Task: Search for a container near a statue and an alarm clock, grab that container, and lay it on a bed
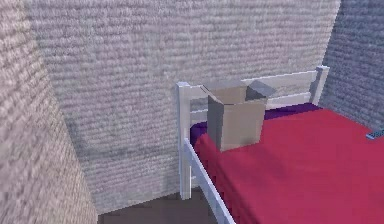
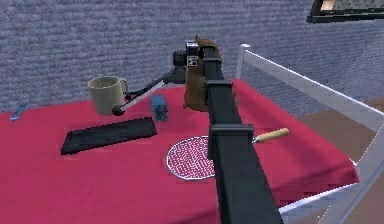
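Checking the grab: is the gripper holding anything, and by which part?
Cannot tell: the gripper ends at a beige cup standing on the bed, so any hold is unclear.

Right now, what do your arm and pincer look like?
My arm is a long, square bar, dark all the way to its far end. There sit small white squares with black marks. Beside them is the pincer: a dark body with two thin grey fingers.
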